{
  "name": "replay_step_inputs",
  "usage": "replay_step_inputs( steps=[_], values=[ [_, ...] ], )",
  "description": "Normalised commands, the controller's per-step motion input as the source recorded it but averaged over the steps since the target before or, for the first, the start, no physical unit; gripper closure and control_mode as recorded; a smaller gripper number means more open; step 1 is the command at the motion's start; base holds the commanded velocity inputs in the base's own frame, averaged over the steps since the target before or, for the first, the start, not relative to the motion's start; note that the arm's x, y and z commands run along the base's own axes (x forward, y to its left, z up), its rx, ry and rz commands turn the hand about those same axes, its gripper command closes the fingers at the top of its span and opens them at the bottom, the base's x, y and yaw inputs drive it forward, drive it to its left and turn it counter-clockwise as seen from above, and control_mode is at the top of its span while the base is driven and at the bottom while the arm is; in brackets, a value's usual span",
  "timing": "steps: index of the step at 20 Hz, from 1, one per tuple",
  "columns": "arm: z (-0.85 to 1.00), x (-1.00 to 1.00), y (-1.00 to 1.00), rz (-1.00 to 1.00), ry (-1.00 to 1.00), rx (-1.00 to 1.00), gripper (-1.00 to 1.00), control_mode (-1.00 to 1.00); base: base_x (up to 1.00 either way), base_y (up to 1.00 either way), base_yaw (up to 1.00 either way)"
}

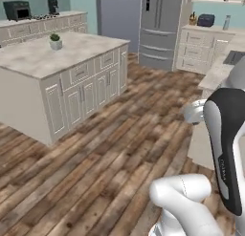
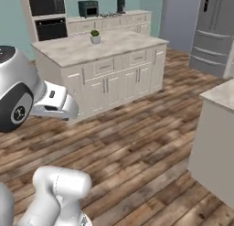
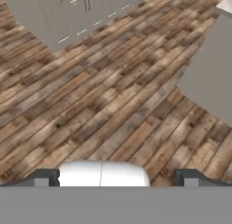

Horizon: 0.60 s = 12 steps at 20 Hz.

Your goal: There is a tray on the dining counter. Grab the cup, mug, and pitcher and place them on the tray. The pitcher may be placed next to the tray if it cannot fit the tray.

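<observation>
In the hand view my gripper (image 3: 118, 177) is open, its two dark fingertips (image 3: 45, 177) set wide apart with nothing between them. It points down at the wooden floor (image 3: 104, 105). The end of the dining counter (image 1: 215, 75) stands to the right of the arm, with a dark sunken sink (image 1: 234, 57) in its beige top. The same counter end shows as a pale block (image 2: 219, 129) and as a grey side wall (image 3: 210, 78). The tray, cup, mug and pitcher are out of view.
A marble-topped island (image 1: 43, 58) with white cabinets and a small potted plant (image 1: 55, 40) stands ahead left. A steel fridge (image 1: 160, 27) and back cabinets line the far wall. Open wooden floor (image 1: 119, 149) lies between the island and the dining counter.
</observation>
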Motion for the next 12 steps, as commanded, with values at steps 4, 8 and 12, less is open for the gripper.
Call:
replay_step_inputs(
  steps=[4, 8, 12],
  values=[
    [0.0, 0.0, 0.0, 0.0, 0.0, 0.0, -1.0, 1.0, 1.0, 0.84, -0.77],
    [0.0, 0.0, 0.0, 0.0, 0.0, 0.0, -1.0, 1.0, 1.0, 0.98, -0.74],
    [0.0, 0.0, 0.0, 0.0, 0.0, 0.0, -1.0, 1.0, 1.0, 1.0, -0.66]
  ],
)
